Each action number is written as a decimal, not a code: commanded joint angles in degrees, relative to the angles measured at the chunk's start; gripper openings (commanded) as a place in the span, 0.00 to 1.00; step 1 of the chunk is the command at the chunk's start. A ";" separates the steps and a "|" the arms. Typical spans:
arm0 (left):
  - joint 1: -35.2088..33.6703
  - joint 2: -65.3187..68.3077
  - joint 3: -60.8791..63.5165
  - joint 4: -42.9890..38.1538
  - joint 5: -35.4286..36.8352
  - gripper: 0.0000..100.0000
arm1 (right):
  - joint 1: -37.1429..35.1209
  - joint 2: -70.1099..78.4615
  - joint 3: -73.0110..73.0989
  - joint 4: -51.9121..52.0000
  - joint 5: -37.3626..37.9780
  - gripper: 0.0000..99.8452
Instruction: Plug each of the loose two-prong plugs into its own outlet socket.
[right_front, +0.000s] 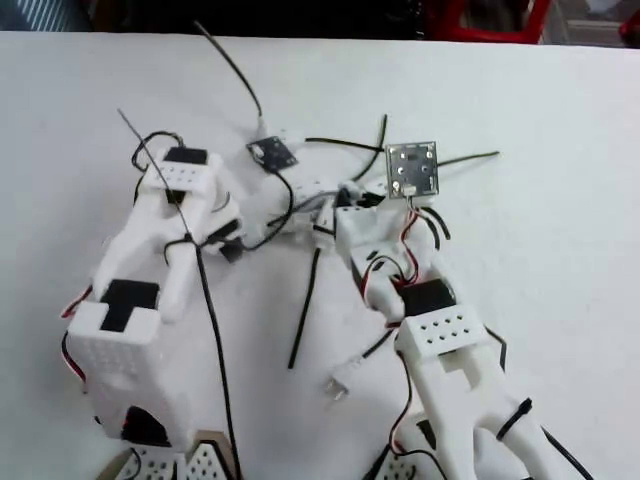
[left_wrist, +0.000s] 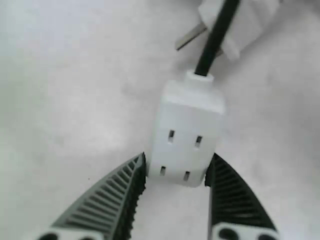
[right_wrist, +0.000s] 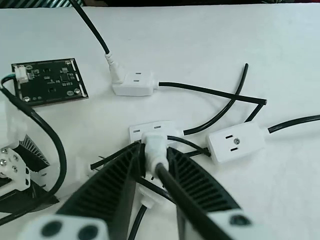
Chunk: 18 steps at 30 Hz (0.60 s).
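2 circuit boards (right_wrist: 47, 80) nearby, left pincer (left_wrist: 175, 172) pinching outlet socket (left_wrist: 189, 120), right pincer (right_wrist: 156, 155) pinching white plug (right_wrist: 152, 142)

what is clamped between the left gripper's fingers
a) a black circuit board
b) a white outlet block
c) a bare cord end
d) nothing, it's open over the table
b: in the left wrist view the white outlet block sits between the two fingers of the left gripper, touching both, with its slots facing the camera and its black cord leading away.
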 joint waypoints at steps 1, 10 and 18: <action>1.71 -0.92 -1.49 0.62 0.09 0.17 | 0.31 -0.13 -0.53 -0.75 0.00 0.02; 6.37 -2.07 1.05 6.07 14.24 0.07 | 0.31 -0.13 -0.53 -0.84 0.00 0.02; 8.22 -9.27 1.32 8.53 25.23 0.12 | 0.31 -0.13 -0.53 -0.75 0.00 0.02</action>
